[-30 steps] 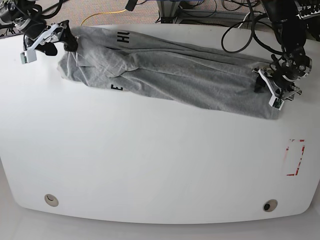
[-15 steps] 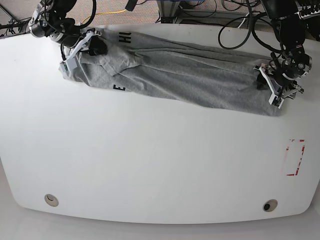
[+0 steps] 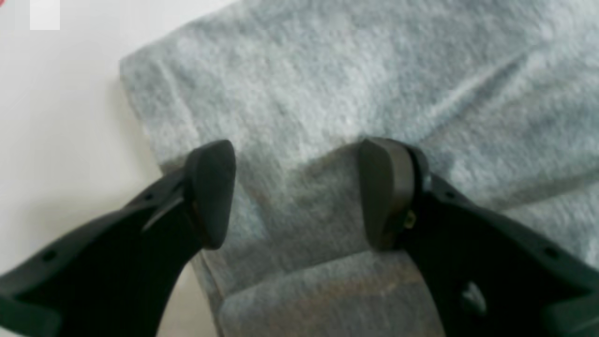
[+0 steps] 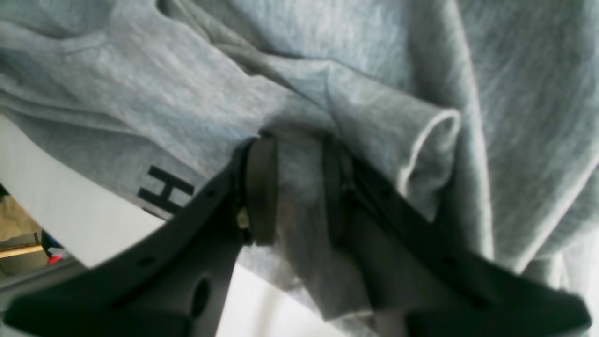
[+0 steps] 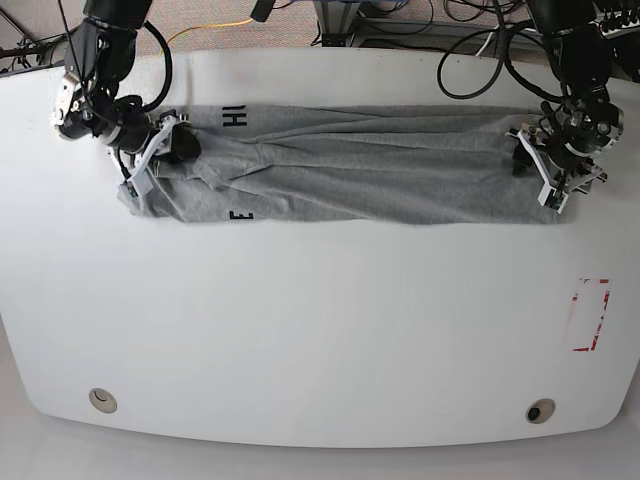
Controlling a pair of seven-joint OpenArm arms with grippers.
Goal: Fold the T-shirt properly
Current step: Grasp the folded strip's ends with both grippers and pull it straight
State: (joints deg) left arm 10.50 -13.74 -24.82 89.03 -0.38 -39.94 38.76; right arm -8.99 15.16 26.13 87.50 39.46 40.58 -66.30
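Observation:
The grey T-shirt [image 5: 350, 165] lies stretched in a long band across the far part of the white table [image 5: 300, 320], with black lettering [image 5: 235, 120] near its left end. My right gripper [image 5: 170, 148] is at that left end. In the right wrist view it [image 4: 297, 145] is shut on a bunched fold of the T-shirt [image 4: 374, 47], beside a printed "H" [image 4: 166, 189]. My left gripper [image 5: 520, 160] is at the shirt's right end. In the left wrist view its jaws [image 3: 297, 154] stand open over a nearly flat part of the T-shirt [image 3: 351, 70], close to a corner of the cloth.
A red-marked rectangle [image 5: 590, 315] sits on the table near its right edge. Two round holes [image 5: 102, 400] [image 5: 540, 411] lie near the front edge. Cables [image 5: 480, 40] hang behind the far edge.
My right gripper came in from the far left corner, shut on the shirt's left end and drew it down. The shirt now lies straight instead of slanted. The left gripper shifted slightly away.

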